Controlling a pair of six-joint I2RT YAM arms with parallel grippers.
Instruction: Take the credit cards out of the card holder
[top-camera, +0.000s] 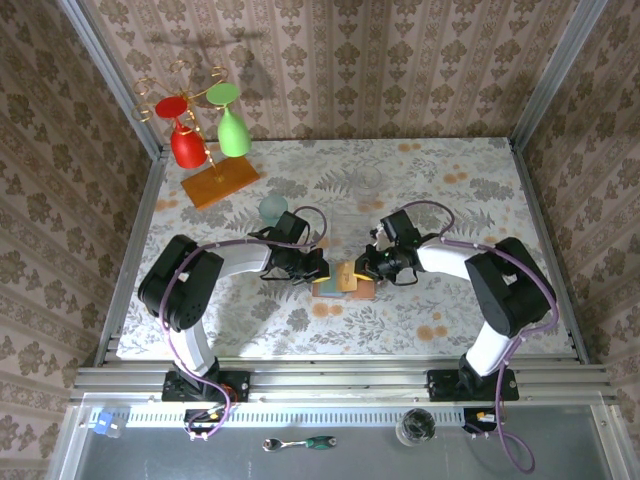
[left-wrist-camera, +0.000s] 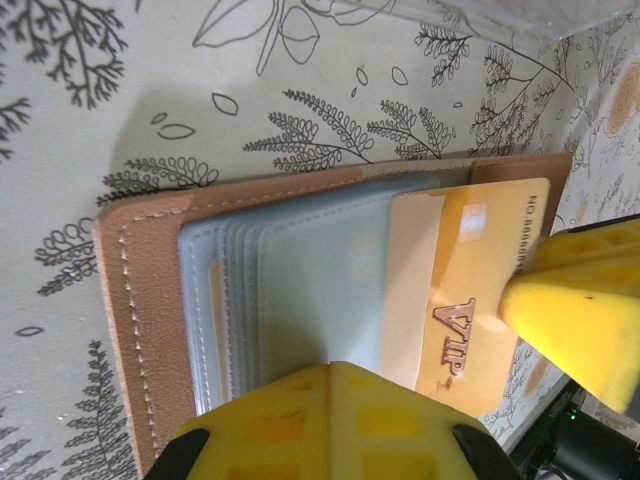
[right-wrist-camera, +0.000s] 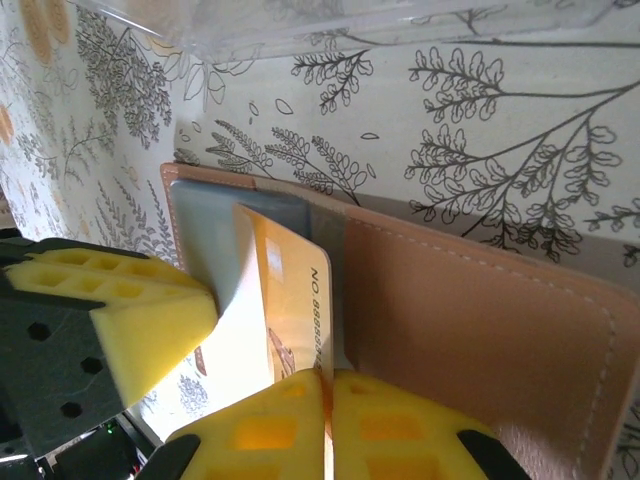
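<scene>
Yellow foam pads (right-wrist-camera: 400, 430) of our right gripper (right-wrist-camera: 328, 425) sat closest to the lens. They were pressed together on the exposed edge of an orange-tan VIP card (right-wrist-camera: 290, 300), so those jaws were clamped on the card. The card stood partly out of its grey-blue pocket (left-wrist-camera: 300, 290), with its inner end under the translucent flap. We therefore judged the first extraction under way but not finished. Our left gripper (left-wrist-camera: 330, 420) had its jaws together with nothing visibly between them, and it appeared to press down on the open card holder (left-wrist-camera: 140, 300) to pin it. From above, the holder lay on the floral table (top-camera: 450, 200) a little toward 6 o'clock of centre. The left gripper was at its 9 o'clock and the right gripper at its 3 o'clock. We saw no card lying free on the table, so by our reckoning every card remained to be taken out. Whether the other pockets held more cards we could not tell.
</scene>
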